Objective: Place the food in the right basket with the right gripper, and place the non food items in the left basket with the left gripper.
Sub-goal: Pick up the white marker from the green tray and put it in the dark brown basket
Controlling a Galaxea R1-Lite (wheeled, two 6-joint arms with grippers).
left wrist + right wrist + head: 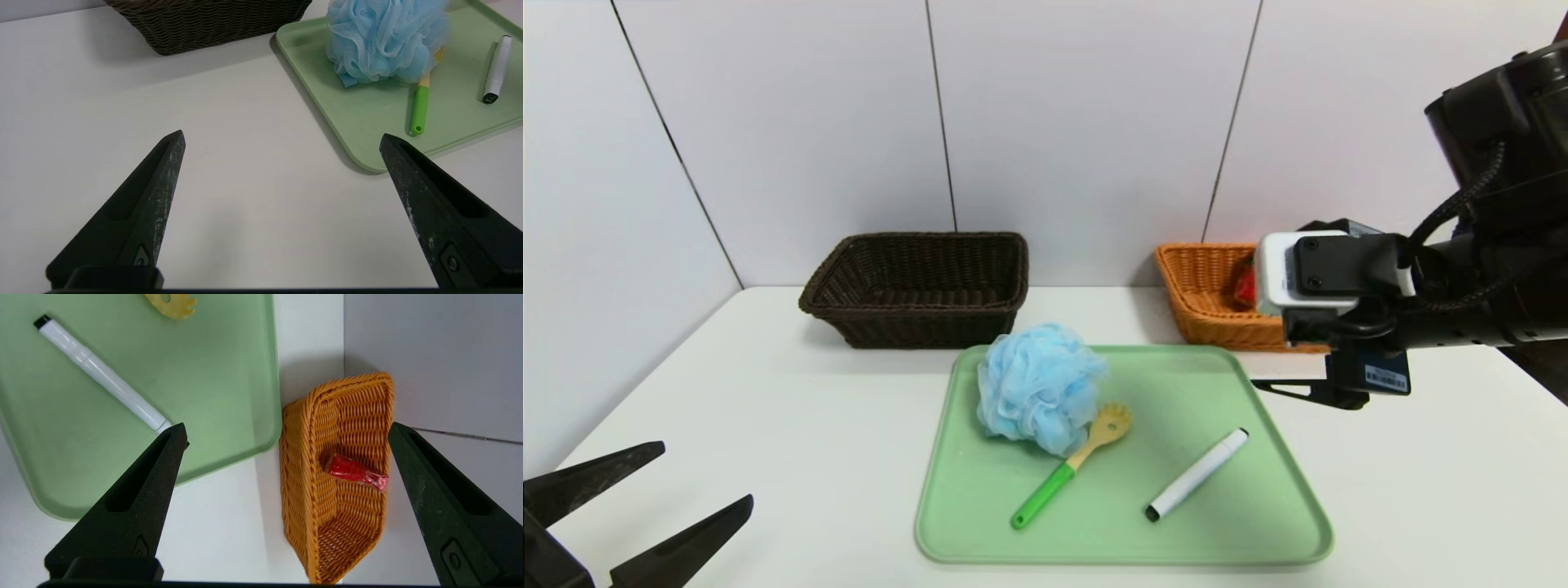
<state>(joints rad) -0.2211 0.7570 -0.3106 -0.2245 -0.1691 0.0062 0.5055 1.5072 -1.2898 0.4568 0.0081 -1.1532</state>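
Note:
A brown basket (915, 286) stands at the back left and an orange basket (1205, 314) at the back right. A red wrapped food item (355, 473) lies inside the orange one. On the green tray (1111, 531) lie a blue bath pouf (1037, 388), a spoon with a green handle (1070, 465) and a white marker (1196, 474). My right gripper (286, 425) hangs open and empty in front of the orange basket. My left gripper (706, 474) is open and empty over the table, left of the tray.
The white table (768, 408) ends at a panelled wall just behind both baskets. The tray's back right corner sits close to the orange basket. The right arm's wrist (1339, 278) partly hides that basket in the head view.

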